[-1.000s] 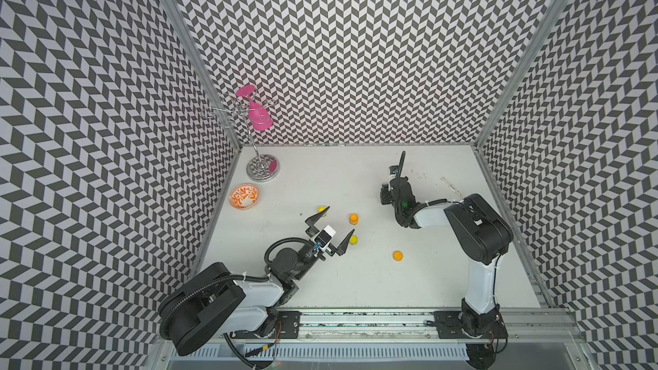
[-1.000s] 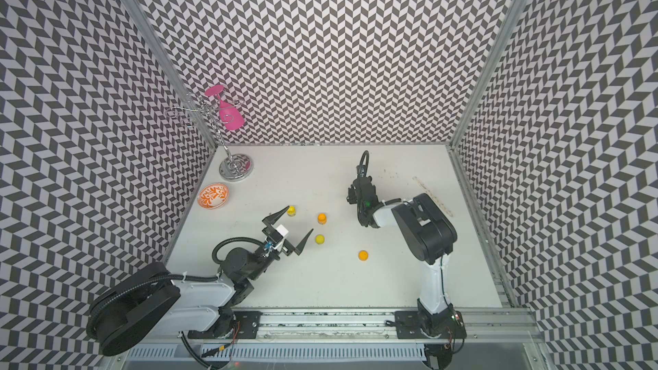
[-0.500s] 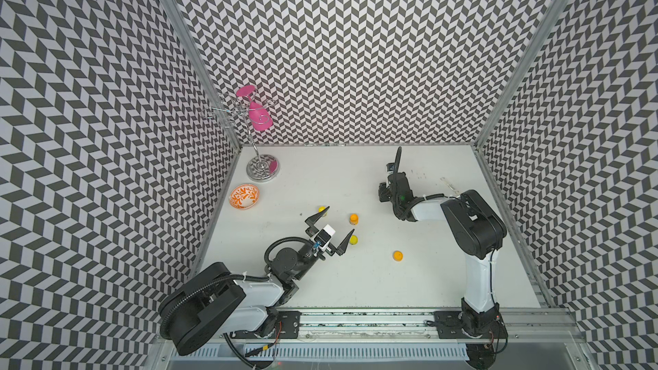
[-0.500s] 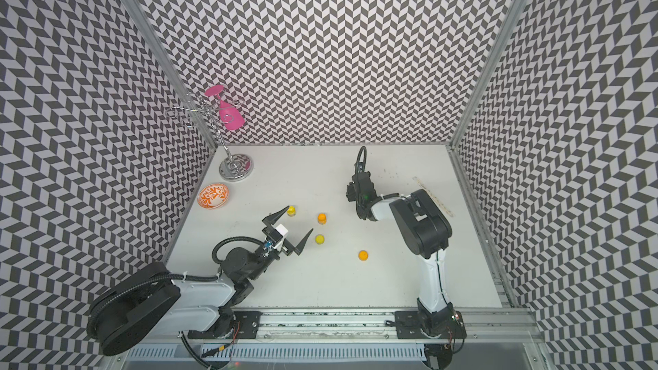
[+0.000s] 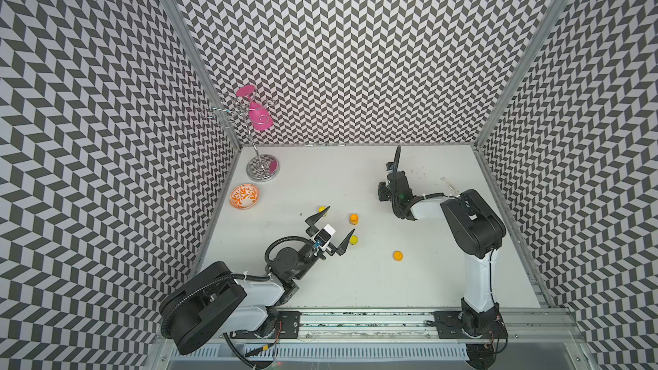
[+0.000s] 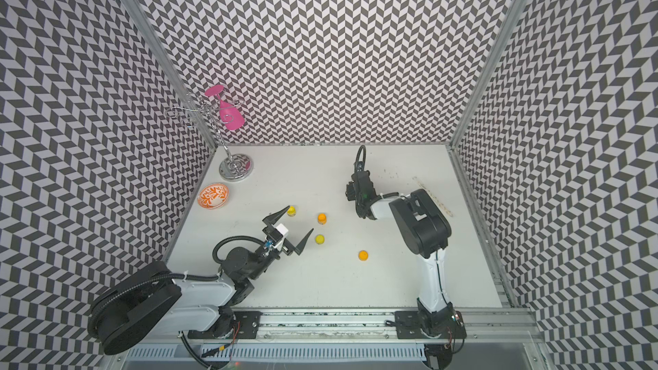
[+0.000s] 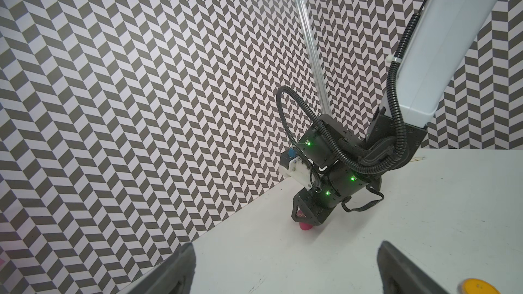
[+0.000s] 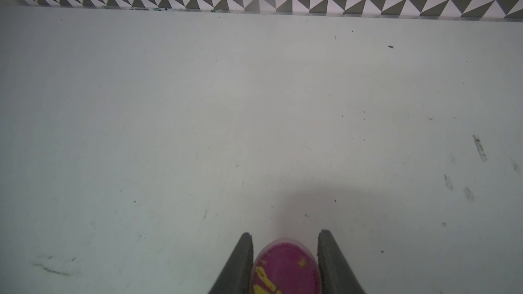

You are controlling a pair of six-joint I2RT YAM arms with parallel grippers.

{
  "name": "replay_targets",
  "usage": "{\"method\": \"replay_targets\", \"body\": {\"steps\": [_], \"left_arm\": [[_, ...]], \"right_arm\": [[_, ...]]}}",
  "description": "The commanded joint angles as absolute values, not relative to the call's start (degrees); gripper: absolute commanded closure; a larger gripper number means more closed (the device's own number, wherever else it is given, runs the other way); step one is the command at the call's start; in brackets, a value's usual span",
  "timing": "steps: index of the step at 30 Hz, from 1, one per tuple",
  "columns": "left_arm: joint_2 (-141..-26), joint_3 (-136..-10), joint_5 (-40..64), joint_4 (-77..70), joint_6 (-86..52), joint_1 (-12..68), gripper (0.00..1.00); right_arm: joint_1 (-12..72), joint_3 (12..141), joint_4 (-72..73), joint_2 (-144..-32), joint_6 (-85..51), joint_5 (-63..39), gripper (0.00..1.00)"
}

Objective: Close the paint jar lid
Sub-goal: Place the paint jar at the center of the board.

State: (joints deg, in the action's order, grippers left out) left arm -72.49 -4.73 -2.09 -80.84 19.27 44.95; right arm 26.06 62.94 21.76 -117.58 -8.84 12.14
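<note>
- Two grippers are over the white table (image 5: pixel 427 279), well apart from each other.
- The right gripper (image 8: pixel 285 233) is clamped on the magenta paint jar (image 8: pixel 285 267), with one finger pressed against each side.
- The jar stands on the table, toward the back wall; in the left wrist view only its lower part shows under the gripper.
- Its top face is magenta with yellow smears; whether a lid sits there I cannot tell.
- The left gripper (image 5: pixel 340 219) has its jaws spread wide and holds nothing.
- A yellow pot (image 5: pixel 353 240) lies just beside one of its fingertips.
- An orange bowl (image 5: pixel 244 196) and a metal stand (image 5: pixel 261 169) carrying a pink glass (image 5: pixel 260 119) are by the left wall.
</note>
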Motion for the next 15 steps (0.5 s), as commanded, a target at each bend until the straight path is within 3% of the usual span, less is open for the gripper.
{"method": "replay_targets", "body": {"steps": [1,5,10,15], "left_arm": [[-71.9,-6.5,-2.2,-80.0,17.4,44.7,0.0],[-71.0,-8.9,-1.5,-74.8,11.7,44.4,0.0],[-70.7,-10.1,6.0,-71.3,12.7,44.6,0.0],[-67.8,-12.3,5.7,-63.1,11.9,44.6,0.0]], "right_arm": [[25.9,64.0,21.2,-119.2,-9.4,11.9,0.85],[25.9,63.9,21.2,-119.2,-9.5,12.0,0.76],[25.9,63.4,21.8,-118.8,-9.6,12.2,0.52],[25.9,63.0,22.3,-118.6,-9.5,12.3,0.4]]}}
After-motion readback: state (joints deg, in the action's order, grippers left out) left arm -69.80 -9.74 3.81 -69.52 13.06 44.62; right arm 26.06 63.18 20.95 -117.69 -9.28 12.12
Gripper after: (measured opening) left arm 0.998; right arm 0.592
